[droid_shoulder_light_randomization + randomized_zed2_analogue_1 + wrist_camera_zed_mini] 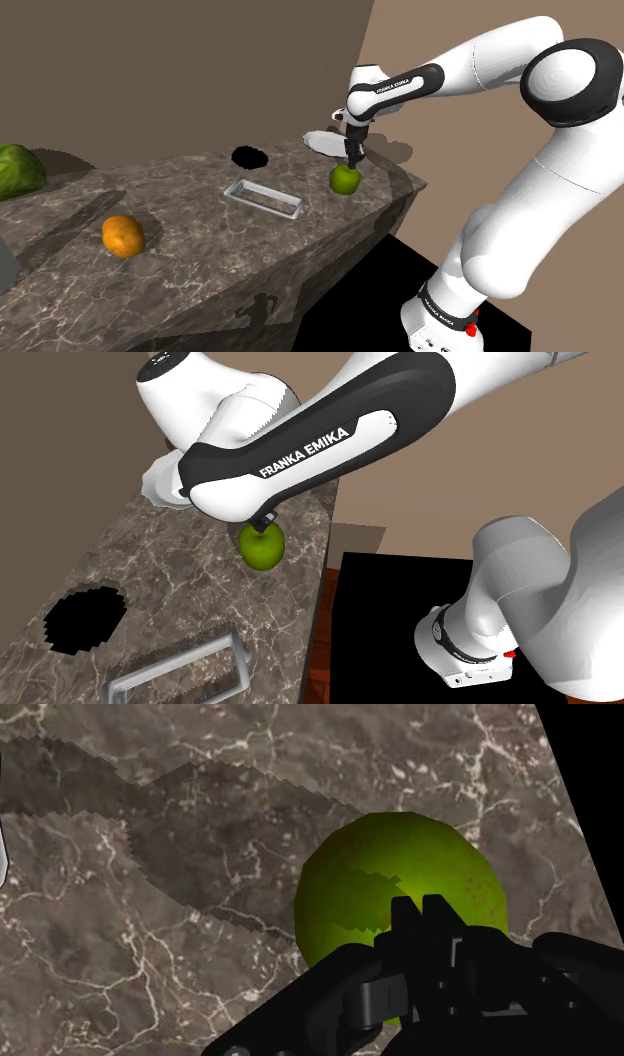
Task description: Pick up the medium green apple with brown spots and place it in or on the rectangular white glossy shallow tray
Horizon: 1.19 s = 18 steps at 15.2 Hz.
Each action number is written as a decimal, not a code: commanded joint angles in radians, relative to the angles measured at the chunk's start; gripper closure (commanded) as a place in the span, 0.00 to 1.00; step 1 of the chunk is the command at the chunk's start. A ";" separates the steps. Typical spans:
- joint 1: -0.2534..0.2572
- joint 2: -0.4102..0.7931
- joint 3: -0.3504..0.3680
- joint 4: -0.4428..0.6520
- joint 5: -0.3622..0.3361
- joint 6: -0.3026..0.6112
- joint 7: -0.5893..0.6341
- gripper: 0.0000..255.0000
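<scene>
A green apple [346,180] flecked with faint reddish-brown spots sits on a dark marble counter [190,215], close to the counter's end at the shoulder view's right. The robot's black claw [353,160] hangs directly over it, tips down at the fruit's top. In the wrist view its two fingers [404,918] stand close together with barely a sliver between them, in front of the apple and not around its body. Whether they touch the stem cannot be told.

The white arm [480,60] reaches in from the stand [445,320] at the shoulder view's lower right. A shallow rectangular tray [264,199] with a pale rim lies near the apple but apart from it, on its left in that view. Behind the claw a white dish [322,142] rests by the counter's far edge, and a black patch [249,156] marks the counter beyond the tray. Farther toward the shoulder view's left sit a round orange fruit [122,236] and, at the picture's edge, a large green round thing [18,170]. A brown wall [200,70] stands behind the counter, and a black area [400,290] shows below its end.
</scene>
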 commanded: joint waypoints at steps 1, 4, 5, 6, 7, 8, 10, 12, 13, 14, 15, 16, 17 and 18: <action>0.000 0.000 0.000 0.000 0.000 0.000 0.000 1.00; 0.000 0.000 0.000 0.000 0.000 0.000 0.000 1.00; 0.000 0.000 0.000 0.000 0.000 0.000 0.000 1.00; 0.000 -0.007 0.001 0.007 -0.001 -0.014 0.000 1.00; 0.001 -0.013 0.002 0.015 -0.003 -0.028 0.000 1.00; 0.001 -0.019 0.003 0.023 -0.004 -0.041 0.000 1.00; 0.002 -0.031 0.005 0.039 -0.006 -0.069 0.000 1.00; 0.002 -0.041 0.007 0.057 -0.007 -0.096 -0.001 1.00; 0.003 -0.046 0.008 0.066 -0.008 -0.110 -0.002 1.00; 0.003 -0.051 0.009 0.075 -0.008 -0.123 -0.002 1.00; 0.003 -0.055 0.010 0.084 -0.009 -0.137 -0.003 1.00; 0.004 -0.059 0.011 0.094 -0.009 -0.150 -0.003 1.00; 0.004 -0.063 0.013 0.103 -0.010 -0.164 -0.004 1.00; 0.004 -0.067 0.014 0.113 -0.010 -0.177 -0.005 1.00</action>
